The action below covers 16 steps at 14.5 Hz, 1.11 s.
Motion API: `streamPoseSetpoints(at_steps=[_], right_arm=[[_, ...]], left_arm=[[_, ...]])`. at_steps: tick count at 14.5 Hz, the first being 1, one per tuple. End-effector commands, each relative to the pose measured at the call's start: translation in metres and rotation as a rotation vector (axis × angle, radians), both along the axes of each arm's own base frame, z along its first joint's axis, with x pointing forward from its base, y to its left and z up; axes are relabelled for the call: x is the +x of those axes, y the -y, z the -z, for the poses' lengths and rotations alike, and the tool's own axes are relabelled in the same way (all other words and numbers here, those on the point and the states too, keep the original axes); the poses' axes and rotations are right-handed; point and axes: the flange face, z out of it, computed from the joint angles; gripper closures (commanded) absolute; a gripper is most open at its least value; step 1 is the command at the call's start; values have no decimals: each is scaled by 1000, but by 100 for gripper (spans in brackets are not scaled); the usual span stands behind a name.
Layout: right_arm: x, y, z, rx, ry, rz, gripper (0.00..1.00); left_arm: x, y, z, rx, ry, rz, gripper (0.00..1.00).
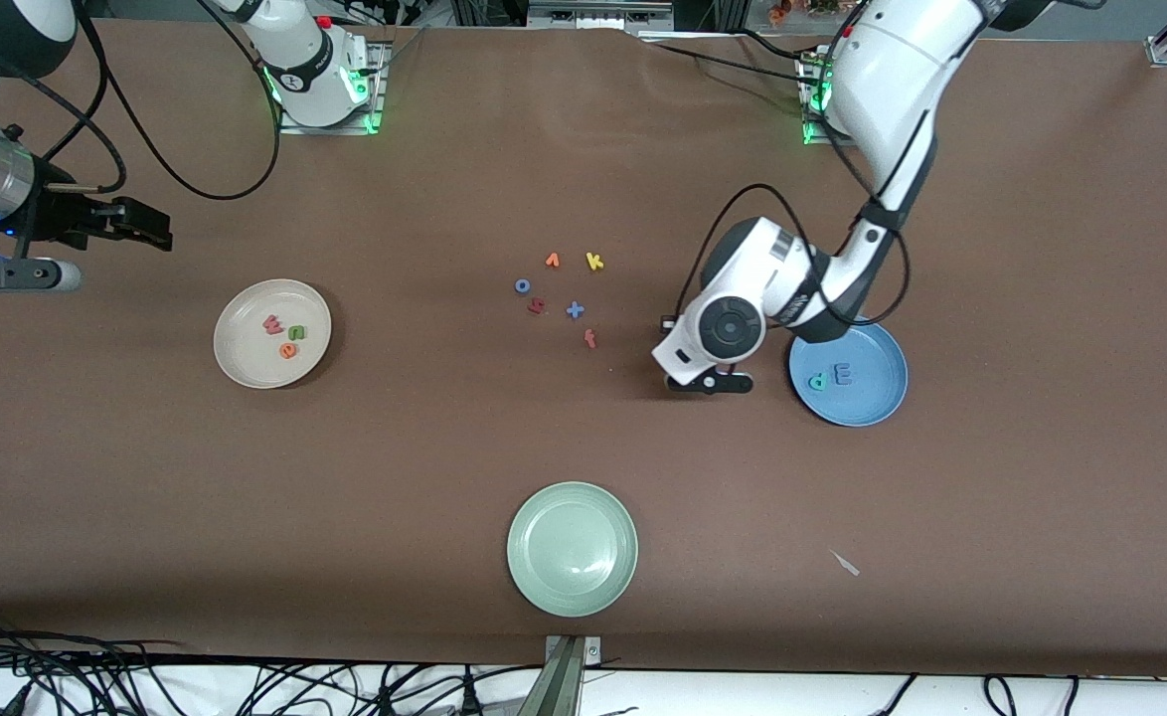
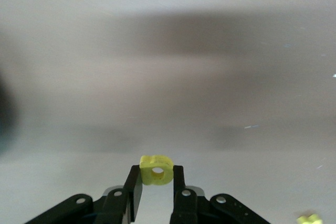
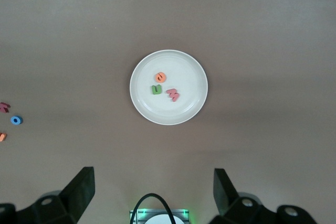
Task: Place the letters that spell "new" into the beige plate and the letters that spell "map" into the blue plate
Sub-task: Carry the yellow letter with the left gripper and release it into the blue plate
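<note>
The beige plate [image 1: 246, 363] [image 3: 186, 72] lies toward the right arm's end and holds the pinkish-red "w" [image 1: 272, 323] [image 3: 173, 95], the green "n" [image 1: 297, 332] [image 3: 156, 89] and the orange "e" [image 1: 288, 350] [image 3: 160, 77]. In the blue plate [image 1: 872, 403] lie the teal "p" [image 1: 818, 380] and the periwinkle "m" [image 1: 842, 373]. My left gripper [image 1: 708, 385] [image 2: 156, 176] is low over the table beside the blue plate, shut on the yellow "a" [image 2: 156, 170]. In the front view the hand hides that letter. My right gripper [image 1: 151, 229] [image 3: 153, 184] waits open and holds nothing.
Loose letters lie mid-table: orange "v" [image 1: 552, 261], yellow "k" [image 1: 594, 262], blue "o" [image 1: 522, 285], a red letter [image 1: 537, 305], a blue cross shape [image 1: 575, 310] and red "f" [image 1: 590, 338]. A pale green plate [image 1: 572, 547] sits nearest the front camera.
</note>
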Motion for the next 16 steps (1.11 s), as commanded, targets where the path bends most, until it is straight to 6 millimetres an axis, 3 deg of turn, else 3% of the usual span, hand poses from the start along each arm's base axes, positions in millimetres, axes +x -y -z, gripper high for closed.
streamPoseSetpoints(at_steps=[1, 3, 8, 11, 14, 16], right_arm=[[-3, -10, -7, -3, 24, -22, 0], [-3, -11, -13, 2, 50, -22, 0], [-6, -6, -21, -1, 72, -15, 0], [-4, -6, -21, 0, 81, -23, 0], [-1, -7, -20, -1, 96, -30, 0], [1, -11, -18, -3, 95, -40, 0]], left_arm=[[17, -56, -24, 14, -19, 95, 91], [28, -93, -22, -3, -46, 122, 91], [38, -126, -23, -13, -70, 121, 90], [46, -163, -17, -3, -78, 180, 89], [49, -184, -13, -41, -98, 248, 88], [46, -186, -7, -41, -114, 248, 87]])
